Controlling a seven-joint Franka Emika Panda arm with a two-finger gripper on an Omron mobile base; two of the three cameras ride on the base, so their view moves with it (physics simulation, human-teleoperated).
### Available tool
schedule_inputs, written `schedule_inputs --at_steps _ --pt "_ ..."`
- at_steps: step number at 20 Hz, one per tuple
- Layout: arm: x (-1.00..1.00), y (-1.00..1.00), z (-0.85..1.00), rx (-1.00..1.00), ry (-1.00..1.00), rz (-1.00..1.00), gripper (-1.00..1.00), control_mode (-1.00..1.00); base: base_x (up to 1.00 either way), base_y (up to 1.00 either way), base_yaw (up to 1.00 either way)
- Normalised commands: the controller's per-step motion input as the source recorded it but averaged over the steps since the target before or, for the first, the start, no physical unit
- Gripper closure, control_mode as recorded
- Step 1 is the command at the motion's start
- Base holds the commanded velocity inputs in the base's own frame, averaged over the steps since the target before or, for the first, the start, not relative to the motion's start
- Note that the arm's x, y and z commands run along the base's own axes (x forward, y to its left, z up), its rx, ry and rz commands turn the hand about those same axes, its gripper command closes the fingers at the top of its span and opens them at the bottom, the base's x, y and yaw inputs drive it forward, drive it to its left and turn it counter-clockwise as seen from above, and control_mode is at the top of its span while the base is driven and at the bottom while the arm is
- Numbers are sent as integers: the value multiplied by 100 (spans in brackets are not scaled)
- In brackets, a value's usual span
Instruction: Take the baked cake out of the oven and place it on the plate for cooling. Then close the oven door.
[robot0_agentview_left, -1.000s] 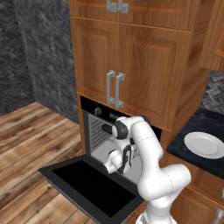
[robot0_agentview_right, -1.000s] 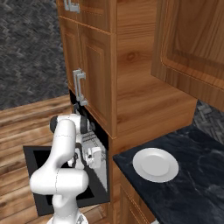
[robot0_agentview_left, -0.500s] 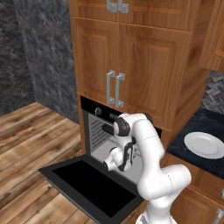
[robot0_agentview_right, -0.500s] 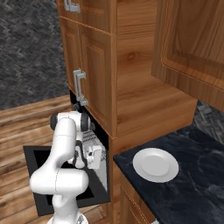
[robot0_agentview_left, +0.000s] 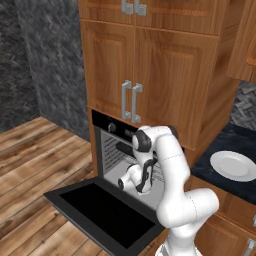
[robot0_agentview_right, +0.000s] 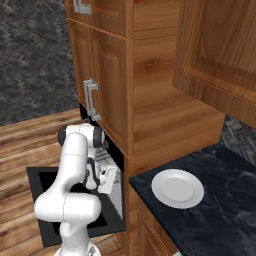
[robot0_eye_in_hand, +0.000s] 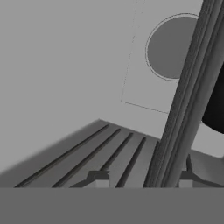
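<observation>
Wooden cabinets frame black built-in oven (robot0_agentview_left: 117, 150); black glass oven door (robot0_agentview_left: 102, 215) lies flat open. Tool (robot0_eye_in_hand: 142, 177) inside cavity, tips apart, nothing between. Cake not visible; a wire rack bar (robot0_eye_in_hand: 188, 96) crosses at 1 o'clock. Round white plate (robot0_agentview_right: 177, 188) on dark bench (robot0_agentview_right: 225, 210), well apart at 3 o'clock.

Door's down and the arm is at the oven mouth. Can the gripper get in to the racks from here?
Probably yes. The oven door lies fully open, and the gripper already looks into the oven along its racks. The cake cannot be made out.
</observation>
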Motion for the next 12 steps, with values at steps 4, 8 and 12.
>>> schedule_inputs --at_steps 4,8,12 --pt "-35 47 -39 7 17 5 100 -100 0 0 0" --pt "-51 46 -45 7 16 5 100 -100 0 0 0" --pt "-60 50 -47 7 15 6 100 -100 0 0 0"
